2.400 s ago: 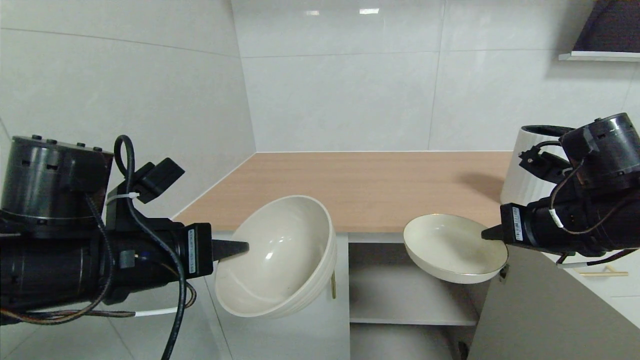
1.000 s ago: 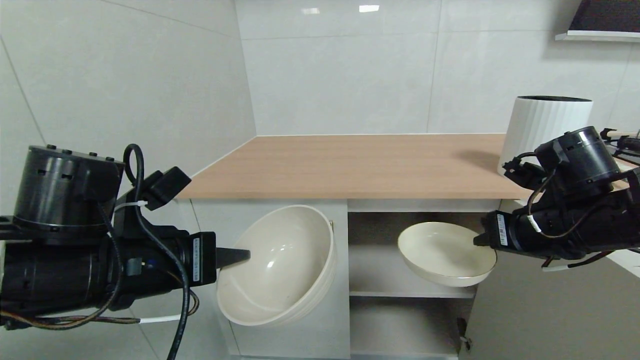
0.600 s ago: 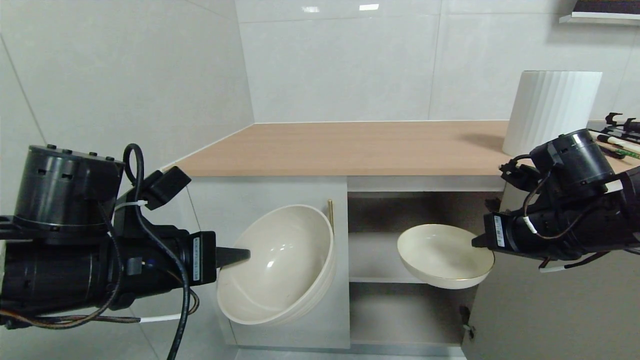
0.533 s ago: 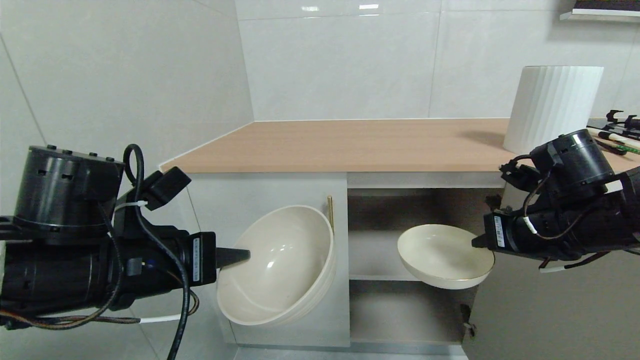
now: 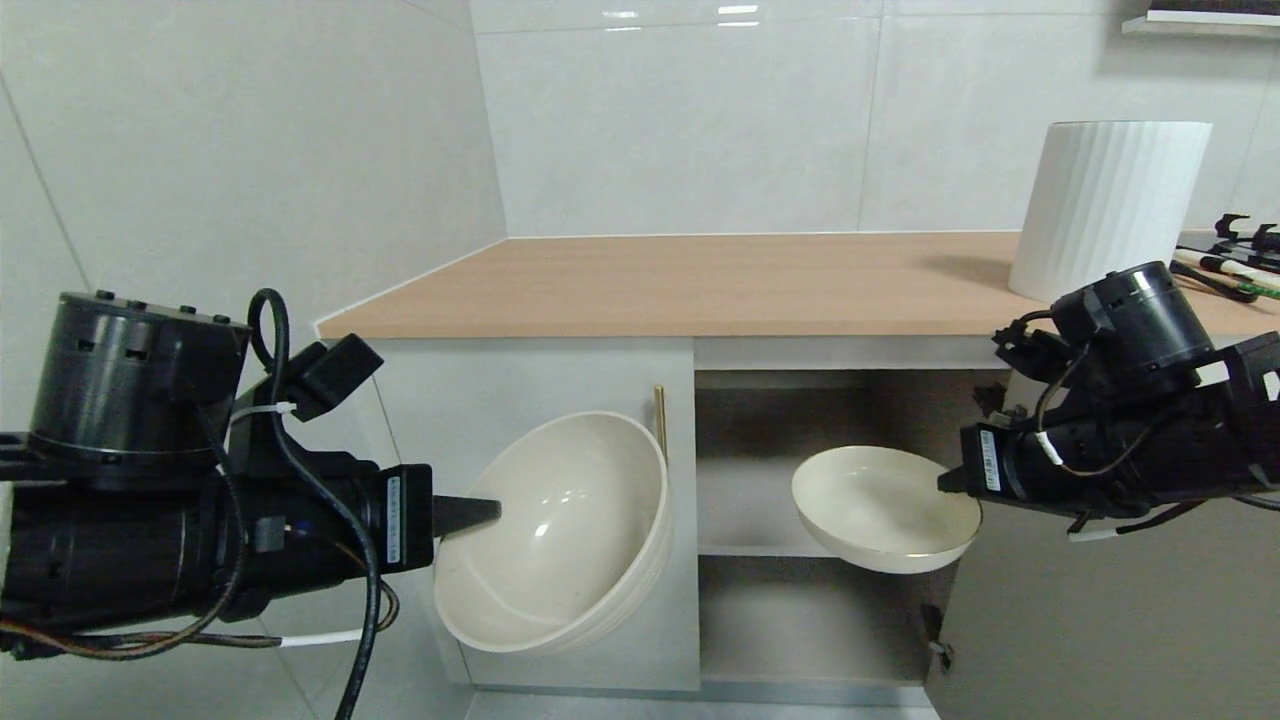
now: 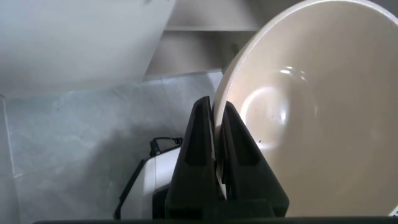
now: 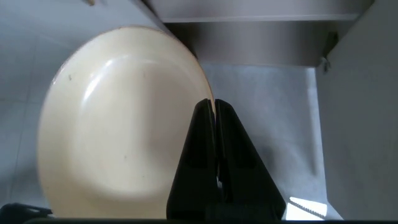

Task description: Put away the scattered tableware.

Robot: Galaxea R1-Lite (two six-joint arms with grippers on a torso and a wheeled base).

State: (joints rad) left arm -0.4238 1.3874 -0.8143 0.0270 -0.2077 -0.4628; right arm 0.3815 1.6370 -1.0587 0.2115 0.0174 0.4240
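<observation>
Both pieces are off the desk (image 5: 700, 285) but not stowed: my left gripper (image 5: 470, 512) is clamped on the deep bowl (image 5: 560, 530) before the closed cabinet door (image 5: 520, 385), and my right gripper (image 5: 950, 485) is clamped on the shallow dish (image 5: 880, 505), held in front of the open cabinet's shelf (image 5: 745, 548).

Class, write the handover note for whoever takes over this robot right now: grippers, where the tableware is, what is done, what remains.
Left gripper: shut on the deep bowl at its rim, held tilted before the closed door.
Right gripper: shut on the shallow dish, held level before the open cupboard's shelf.
Done: both pieces picked up, cupboard open.
Left: set both on the shelf, release.
</observation>
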